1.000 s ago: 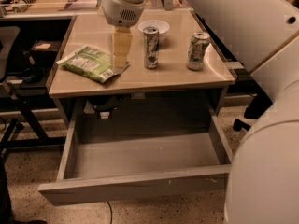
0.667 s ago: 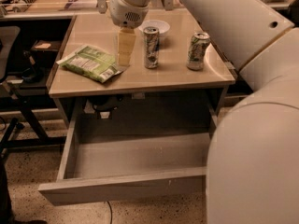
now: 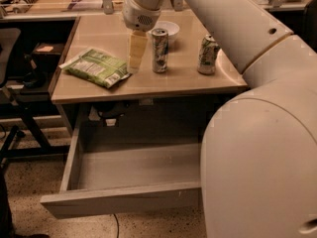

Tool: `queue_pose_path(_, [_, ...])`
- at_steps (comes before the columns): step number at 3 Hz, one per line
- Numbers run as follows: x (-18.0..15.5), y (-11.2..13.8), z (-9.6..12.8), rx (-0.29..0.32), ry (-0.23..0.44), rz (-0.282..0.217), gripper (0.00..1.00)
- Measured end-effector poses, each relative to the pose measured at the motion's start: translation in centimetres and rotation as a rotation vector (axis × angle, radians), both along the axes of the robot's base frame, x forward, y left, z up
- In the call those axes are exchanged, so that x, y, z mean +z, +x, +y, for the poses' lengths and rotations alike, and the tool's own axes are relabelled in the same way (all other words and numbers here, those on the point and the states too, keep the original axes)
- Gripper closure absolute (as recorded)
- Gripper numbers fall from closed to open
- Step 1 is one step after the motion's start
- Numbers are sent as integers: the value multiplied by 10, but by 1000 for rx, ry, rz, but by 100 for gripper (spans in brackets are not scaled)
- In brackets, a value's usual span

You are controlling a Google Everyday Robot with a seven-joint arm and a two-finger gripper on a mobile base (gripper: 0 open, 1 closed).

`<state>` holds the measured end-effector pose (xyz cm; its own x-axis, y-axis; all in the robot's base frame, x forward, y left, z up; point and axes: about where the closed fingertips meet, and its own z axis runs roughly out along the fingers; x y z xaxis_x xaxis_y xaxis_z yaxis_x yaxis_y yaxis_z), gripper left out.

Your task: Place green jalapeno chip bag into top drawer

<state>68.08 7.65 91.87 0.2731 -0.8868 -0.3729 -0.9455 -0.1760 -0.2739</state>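
Tan desk on speckled floor; dark chair at left.

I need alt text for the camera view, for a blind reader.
The robot's hand hangs above the desk, close beside the green jalapeno chip bag lying there. Below, the top drawer stands open.

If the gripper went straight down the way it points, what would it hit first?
Probably the tabletop, just beside the green jalapeno chip bag's right end. The gripper points down between the bag and a can; depth is unclear, so it might clip the bag's edge.
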Motion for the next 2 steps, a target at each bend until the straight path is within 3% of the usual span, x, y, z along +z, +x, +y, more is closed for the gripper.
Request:
queue_pose_path(1, [-12, -4, 19, 22, 19, 12, 0])
queue_pose_path(2, [-23, -4, 52, 72, 56, 23, 0])
